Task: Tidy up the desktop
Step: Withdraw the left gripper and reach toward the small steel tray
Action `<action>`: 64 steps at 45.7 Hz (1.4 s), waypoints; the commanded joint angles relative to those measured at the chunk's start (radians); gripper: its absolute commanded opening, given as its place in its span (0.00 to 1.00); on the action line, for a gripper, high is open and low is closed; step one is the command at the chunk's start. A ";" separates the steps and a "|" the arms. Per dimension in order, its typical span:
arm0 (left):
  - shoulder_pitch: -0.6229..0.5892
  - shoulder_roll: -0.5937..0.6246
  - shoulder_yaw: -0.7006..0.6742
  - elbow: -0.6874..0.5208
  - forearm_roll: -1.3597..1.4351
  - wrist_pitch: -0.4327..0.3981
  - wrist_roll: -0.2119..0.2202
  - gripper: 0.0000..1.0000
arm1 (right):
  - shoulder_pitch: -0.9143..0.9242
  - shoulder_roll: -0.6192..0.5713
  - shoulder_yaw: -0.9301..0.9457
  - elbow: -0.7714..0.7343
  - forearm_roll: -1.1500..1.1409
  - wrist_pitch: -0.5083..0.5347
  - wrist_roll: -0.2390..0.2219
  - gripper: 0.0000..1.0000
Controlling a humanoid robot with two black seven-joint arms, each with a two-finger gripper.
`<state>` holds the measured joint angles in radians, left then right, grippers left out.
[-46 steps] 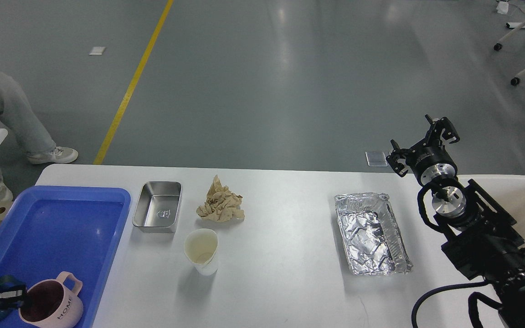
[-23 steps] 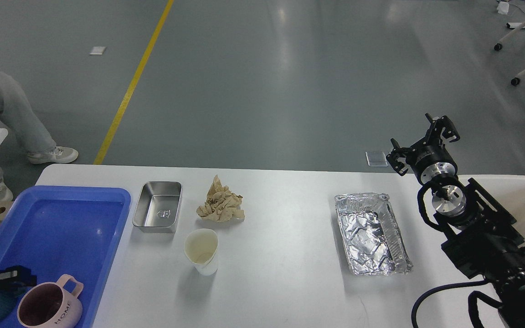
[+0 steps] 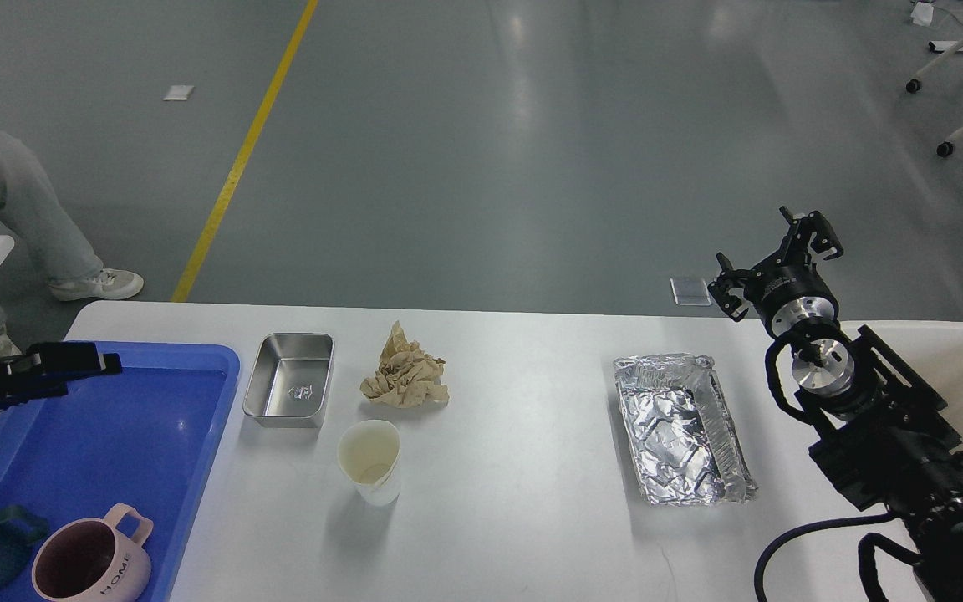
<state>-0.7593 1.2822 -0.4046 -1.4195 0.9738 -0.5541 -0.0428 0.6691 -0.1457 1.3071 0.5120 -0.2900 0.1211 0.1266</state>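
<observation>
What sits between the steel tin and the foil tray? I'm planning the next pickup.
In the head view, the crumpled brown paper and the paper cup lie right of the steel tin; then bare desktop to the foil tray.

A lab or workshop hall: glossy grey floor [image 3: 532, 150] with yellow line [image 3: 243, 150] at 11 o'clock, wheeled stand legs [image 3: 962, 84] at 2.

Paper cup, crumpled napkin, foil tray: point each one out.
Paper cup [image 3: 370, 472], head view, on its outer wall.
Crumpled napkin [image 3: 404, 376], head view, on its middle folds.
Foil tray [image 3: 672, 431], head view, on its crinkled floor.
</observation>
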 commanded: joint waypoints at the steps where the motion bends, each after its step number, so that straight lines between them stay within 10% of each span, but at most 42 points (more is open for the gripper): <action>1: 0.001 -0.001 -0.183 -0.001 -0.020 -0.090 0.007 0.79 | 0.003 0.000 -0.002 -0.003 0.000 -0.001 -0.001 1.00; 13: -0.003 0.005 -0.368 0.013 -0.199 -0.106 0.006 0.80 | 0.004 0.000 -0.002 -0.001 0.000 -0.003 -0.001 1.00; 43: -0.009 0.170 -0.332 -0.045 -0.245 -0.198 0.004 0.78 | 0.006 0.006 -0.002 0.005 0.000 -0.020 -0.001 1.00; 64: -0.009 0.272 -0.157 -0.220 -0.096 -0.063 -0.002 0.67 | -0.003 0.006 -0.003 0.002 0.000 -0.020 -0.001 1.00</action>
<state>-0.7677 1.5339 -0.5732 -1.6029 0.8202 -0.6485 -0.0441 0.6681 -0.1381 1.3041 0.5139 -0.2899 0.1013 0.1259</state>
